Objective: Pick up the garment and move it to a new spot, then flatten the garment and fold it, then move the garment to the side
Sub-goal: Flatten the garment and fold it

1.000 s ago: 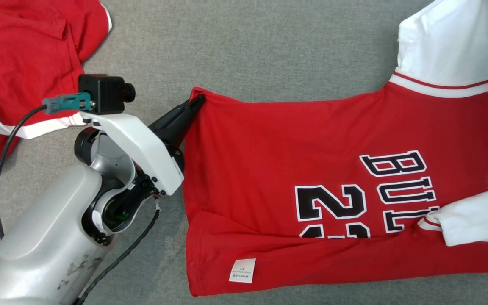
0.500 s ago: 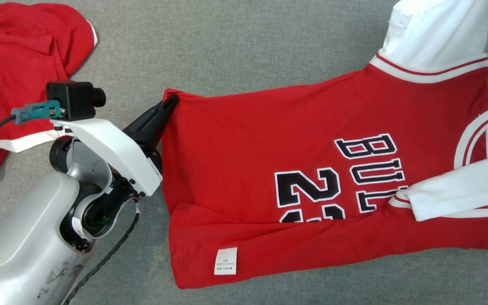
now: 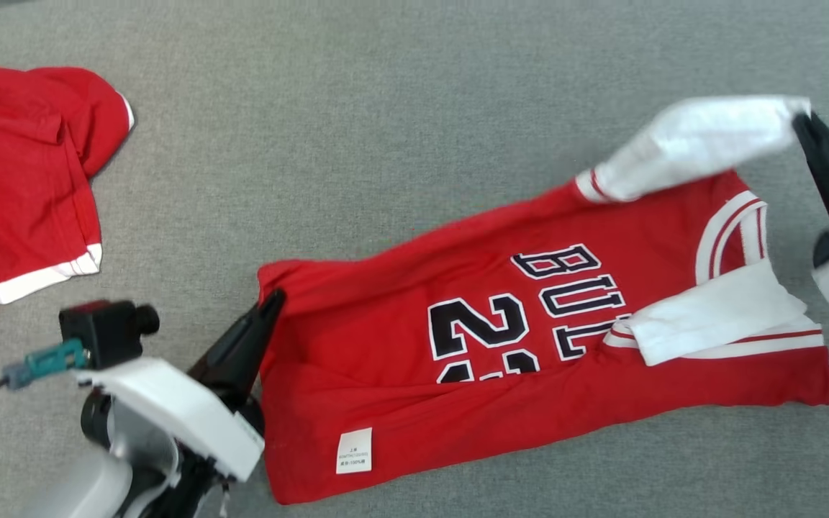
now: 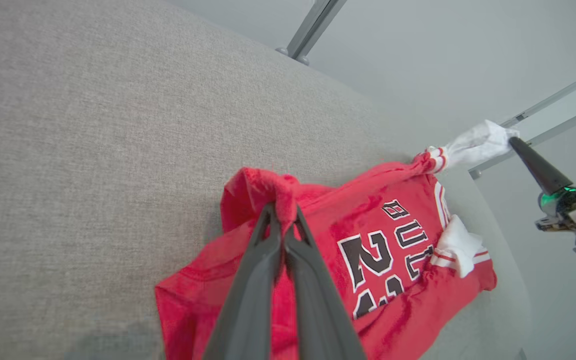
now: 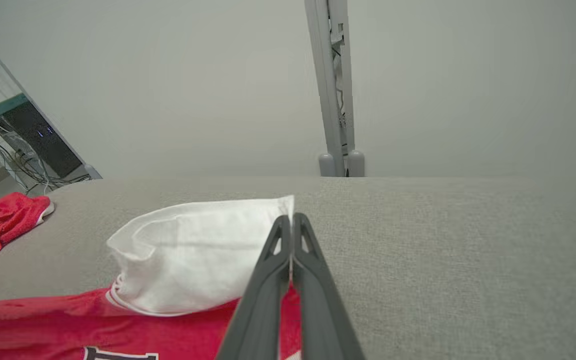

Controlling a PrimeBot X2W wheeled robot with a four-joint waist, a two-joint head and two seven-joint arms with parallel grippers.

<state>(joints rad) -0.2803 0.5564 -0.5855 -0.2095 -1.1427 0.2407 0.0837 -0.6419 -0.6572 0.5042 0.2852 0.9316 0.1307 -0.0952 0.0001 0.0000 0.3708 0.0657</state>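
Now the red jersey (image 3: pixel 529 345) lies on the grey tabletop (image 3: pixel 357 144), right of centre. The left end effector (image 3: pixel 275 298) is clamped on its left hem corner. The right end effector (image 3: pixel 802 124) is pinched on the white sleeve (image 3: pixel 695 140), held up at the far right. A second red garment (image 3: pixel 19 187) lies far left, cut off by the frame. Beyond stand a pale wall and a metal post (image 5: pixel 335 100). A fold hides the lower half of the jersey's number.
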